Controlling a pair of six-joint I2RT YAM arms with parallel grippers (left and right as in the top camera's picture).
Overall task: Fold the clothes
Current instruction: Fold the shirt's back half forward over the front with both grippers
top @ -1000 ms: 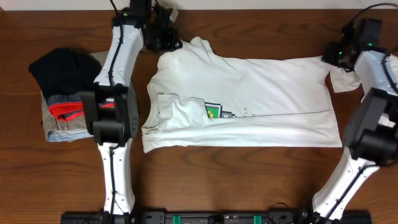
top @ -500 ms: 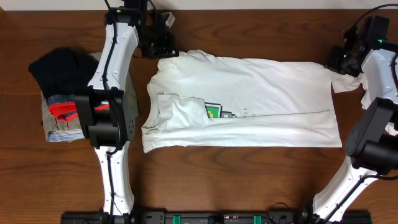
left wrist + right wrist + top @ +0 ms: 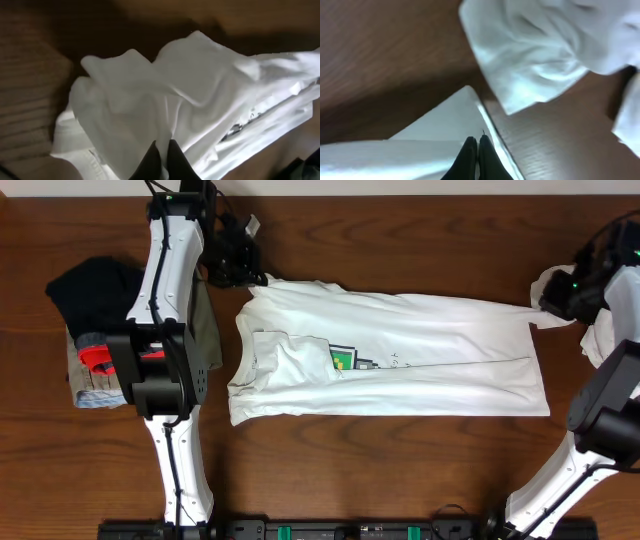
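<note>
The white T-shirt [image 3: 420, 350] lies spread across the table, its green-and-black chest print [image 3: 344, 360] facing up. My left gripper [image 3: 250, 276] is shut on the shirt's far left corner. In the left wrist view the left gripper [image 3: 163, 145] pinches white shirt fabric [image 3: 200, 75]. My right gripper [image 3: 553, 302] is shut on the shirt's far right corner. In the right wrist view the right gripper [image 3: 476, 141] clamps the flat shirt edge [image 3: 430, 145]. The far edge runs stretched between the two grippers.
A pile of clothes sits at the left: a black piece [image 3: 95, 290], a grey one with red trim [image 3: 100, 362] and a khaki piece [image 3: 207, 330] under the left arm. Bunched white cloth [image 3: 592, 338] lies under the right arm, also seen as bunched white cloth [image 3: 540, 55].
The left gripper has moved left and the right gripper right and toward the front, each holding its corner. The shirt's far edge has been drawn out straighter.
</note>
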